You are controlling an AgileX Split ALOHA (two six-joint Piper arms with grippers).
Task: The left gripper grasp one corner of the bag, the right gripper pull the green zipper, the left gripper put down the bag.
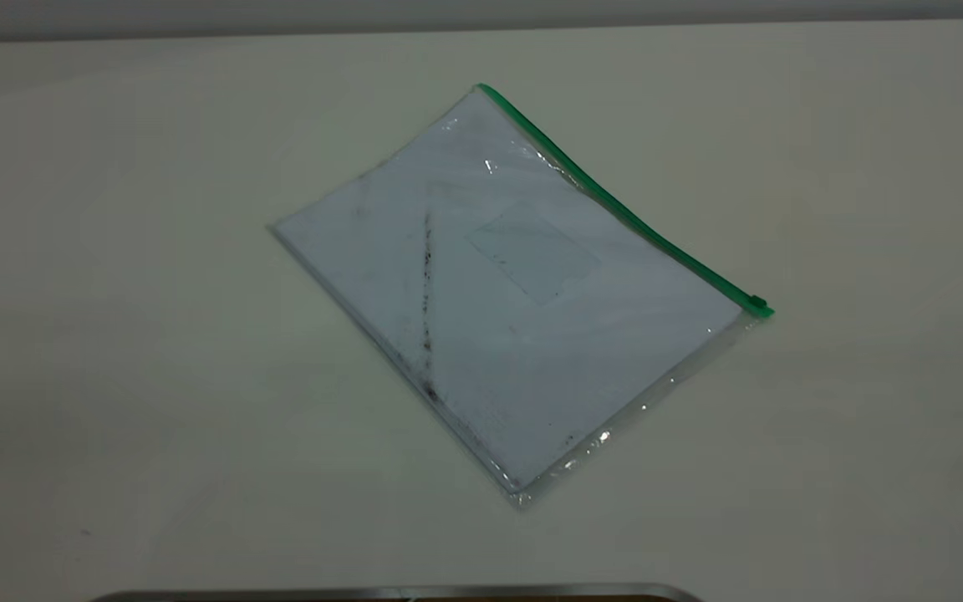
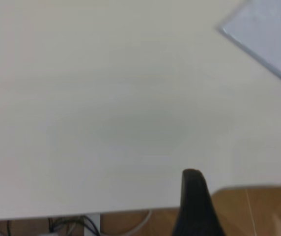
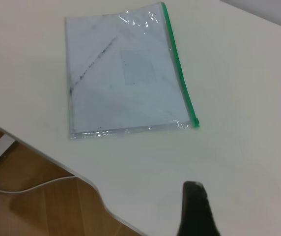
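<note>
The bag (image 1: 515,284) lies flat on the white table, turned at an angle, with white paper, a dark smudge line and a small pocket showing through it. The green zipper (image 1: 615,201) runs along its far right long edge, and the slider tab (image 1: 756,301) sits at the right-hand end. Neither arm appears in the exterior view. Only a black tip of my left gripper (image 2: 194,201) shows, over the table's edge, far from the bag's corner (image 2: 268,34). A black tip of my right gripper (image 3: 194,209) hangs over bare table, well short of the bag (image 3: 126,78) and the green zipper (image 3: 180,73).
The table's edge (image 3: 47,157) curves close to my right gripper, with wooden floor and a white cable (image 3: 27,187) below it. Cables (image 2: 71,226) also lie under the edge near my left gripper. A cutout sits at the table's front.
</note>
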